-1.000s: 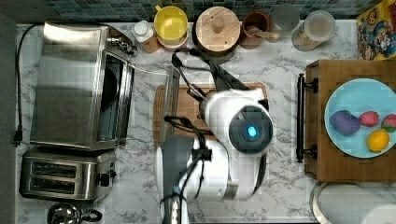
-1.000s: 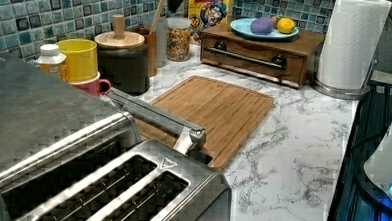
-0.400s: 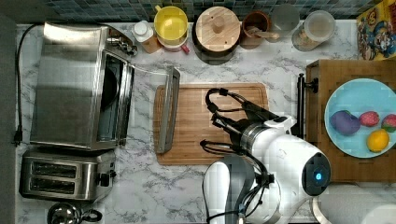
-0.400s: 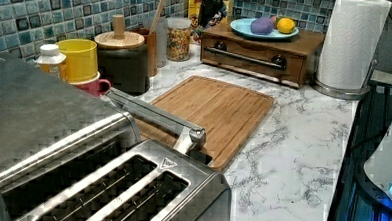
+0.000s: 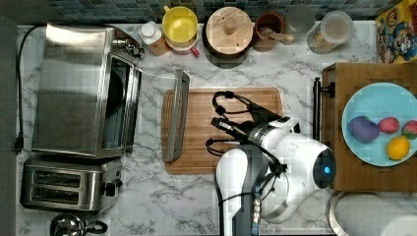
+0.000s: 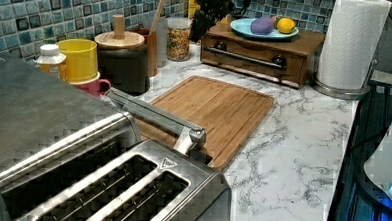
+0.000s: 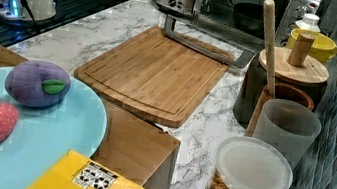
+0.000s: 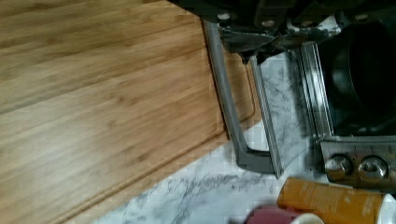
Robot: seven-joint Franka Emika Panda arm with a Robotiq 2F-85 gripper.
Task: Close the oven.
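Lying flat toward the top view's right, the oven (image 5: 83,91) door runs top-to-bottom; claw state unclear.

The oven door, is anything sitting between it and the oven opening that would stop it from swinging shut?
Nothing visible. The oven door lies open flat, its bar handle over the cutting board's edge; no object rests on the glass.
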